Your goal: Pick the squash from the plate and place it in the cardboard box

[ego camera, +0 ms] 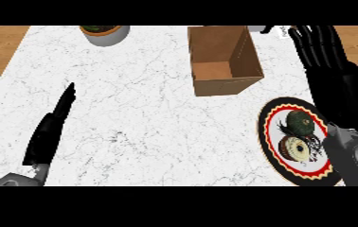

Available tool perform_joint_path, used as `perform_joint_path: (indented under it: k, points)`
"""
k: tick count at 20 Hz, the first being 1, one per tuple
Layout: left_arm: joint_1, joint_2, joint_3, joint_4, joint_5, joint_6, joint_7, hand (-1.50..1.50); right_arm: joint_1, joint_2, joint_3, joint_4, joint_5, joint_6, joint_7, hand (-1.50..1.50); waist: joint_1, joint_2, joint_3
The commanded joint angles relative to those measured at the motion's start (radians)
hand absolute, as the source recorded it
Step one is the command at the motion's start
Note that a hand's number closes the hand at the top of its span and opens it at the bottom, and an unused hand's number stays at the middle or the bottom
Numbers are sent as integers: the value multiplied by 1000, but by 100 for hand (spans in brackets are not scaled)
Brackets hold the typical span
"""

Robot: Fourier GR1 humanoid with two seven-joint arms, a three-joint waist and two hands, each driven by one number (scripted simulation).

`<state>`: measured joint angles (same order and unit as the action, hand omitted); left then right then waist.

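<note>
A dark green squash (302, 120) lies on a round plate (274, 151) with a black, red and cream rim at the counter's right front. Beside the squash on the plate lies a brown ring-shaped piece (296, 147). An open cardboard box (225, 59) stands behind the plate, toward the back middle, with nothing inside. My right hand (323, 56) is raised to the right of the box and behind the plate, fingers straight and open, holding nothing. My left hand (50, 126) rests edge-on at the left front, fingers straight, far from the plate.
A grey pot (106, 33) with a green plant stands at the back left. A small white thing (281, 31) shows at the back right edge by my right fingers. Wooden floor shows past the marble counter's left and right edges.
</note>
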<state>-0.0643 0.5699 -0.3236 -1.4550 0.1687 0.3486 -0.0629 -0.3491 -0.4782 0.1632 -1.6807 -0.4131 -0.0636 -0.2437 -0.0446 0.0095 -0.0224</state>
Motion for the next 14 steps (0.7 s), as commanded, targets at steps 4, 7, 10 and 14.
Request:
perform_joint_path:
  k: [4,7,10,14]
  points:
    - [-21,85,116,79,-19,39,40,0,206,-48,-142,188,-53,7,-15,-150,32,-3,25]
    - [16,81,109,80,-15,51,48,0,243,-343,-73,188,274,43,-37,-150,23,9,-14]
    - [22,89,130,89,1,50,73,0,405,-295,-48,376,393,-62,-130,-150,34,6,27]
    - [25,85,135,108,-14,59,90,0,491,-117,-201,545,121,80,-517,-150,27,-6,30]
